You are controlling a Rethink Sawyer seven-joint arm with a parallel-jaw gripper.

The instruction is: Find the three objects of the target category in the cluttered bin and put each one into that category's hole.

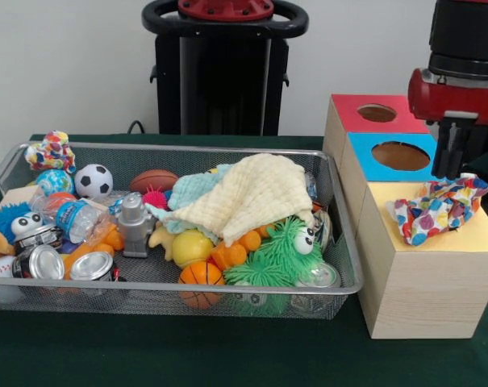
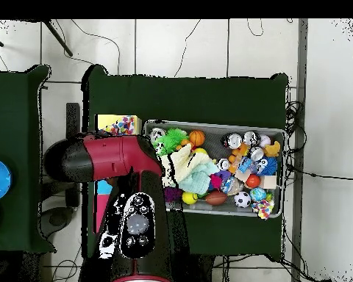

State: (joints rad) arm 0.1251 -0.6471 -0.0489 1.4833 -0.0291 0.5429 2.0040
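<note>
The wire-mesh bin [image 1: 187, 147] holds a heap of toys. One white cloth with bright spots [image 1: 437, 208] lies crumpled on the yellow top of the nearest wooden box [image 1: 469, 235] and hides its hole. My gripper [image 1: 452, 165] hangs just above and behind this cloth's far end. A second spotted cloth [image 1: 50, 151] sits on the bin's far left corner; it also shows in the overhead view [image 2: 264, 211]. No third one is in sight. In the overhead view my arm [image 2: 113, 160] covers the gripper, and the cloth on the box [image 2: 121, 125] peeks out beside it.
The blue-topped box [image 1: 358, 157] and red-topped box [image 1: 348, 113] stand behind the yellow one. A pale-yellow waffle cloth [image 1: 252, 193] and a mint-green cloth [image 1: 191, 189] drape over the bin's middle. Balls, cans, a grey robot toy [image 1: 135, 222] and a green fuzzy toy [image 1: 280, 254] fill the rest.
</note>
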